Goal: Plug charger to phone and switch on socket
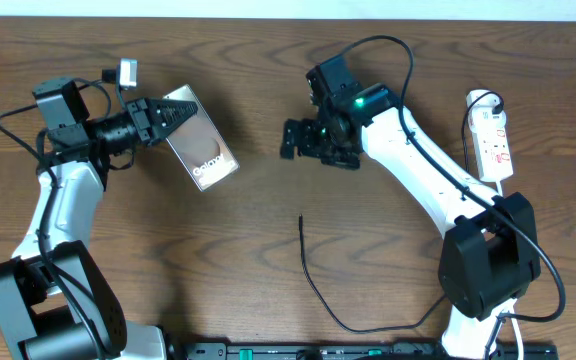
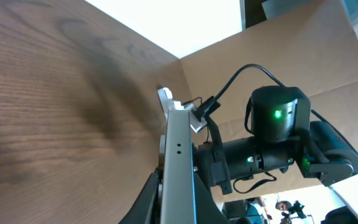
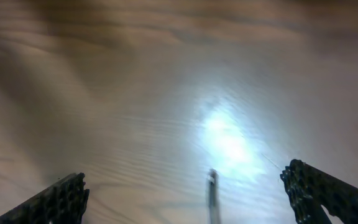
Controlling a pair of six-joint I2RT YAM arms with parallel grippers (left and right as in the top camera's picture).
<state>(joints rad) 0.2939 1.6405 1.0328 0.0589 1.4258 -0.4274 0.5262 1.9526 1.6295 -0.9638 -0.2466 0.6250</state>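
Observation:
My left gripper (image 1: 165,117) is shut on one end of the phone (image 1: 204,147), a glossy slab with white "Galaxy" lettering, held tilted at the table's left. In the left wrist view the phone (image 2: 178,155) shows edge-on between the fingers (image 2: 176,208). My right gripper (image 1: 290,140) is open and empty above the table's middle, right of the phone. The charger cable (image 1: 313,285) lies on the table, its plug tip (image 1: 301,219) below the right gripper. In the right wrist view the blurred tip (image 3: 212,186) shows between the open fingers (image 3: 185,179). The white socket strip (image 1: 493,140) lies at the far right.
The table is dark wood. A black cord (image 1: 480,98) loops at the strip's top end. The right arm (image 1: 418,170) reaches diagonally from the bottom right. A black rail (image 1: 348,350) runs along the front edge. Cardboard (image 2: 328,56) stands beyond the table.

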